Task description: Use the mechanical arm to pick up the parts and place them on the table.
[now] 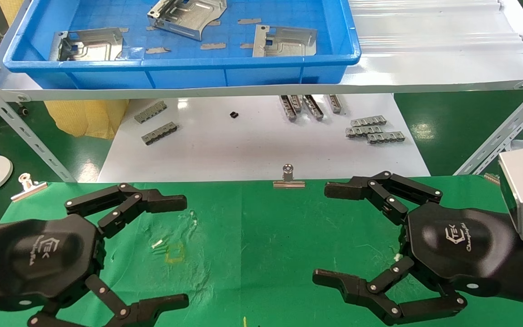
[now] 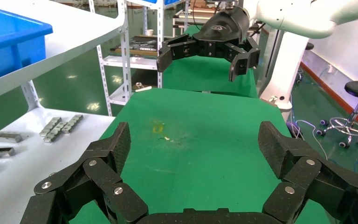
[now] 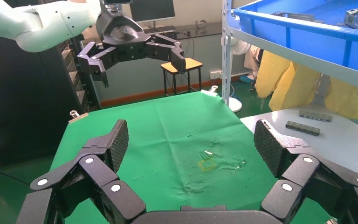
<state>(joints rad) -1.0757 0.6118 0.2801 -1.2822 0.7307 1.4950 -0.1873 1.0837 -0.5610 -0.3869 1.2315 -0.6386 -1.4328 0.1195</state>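
Both tools are hovering spread open over the green worktop, gripping nothing.

The left tool point(image 1: 170, 250) is hanging above the near left of the worktop point(image 1: 261, 236), and the right tool point(image 1: 329, 234) is hanging above the near right, fingers facing each other. Three silver parts are lying in the blue tray point(image 1: 180, 72) on the far shelf: one point(image 1: 90, 44) at left, one point(image 1: 188, 17) farther back, one point(image 1: 284, 42) at right. Grey strips point(image 1: 374, 129) are sitting on the white board point(image 1: 252, 145) beyond a binder clip point(image 1: 288, 178).
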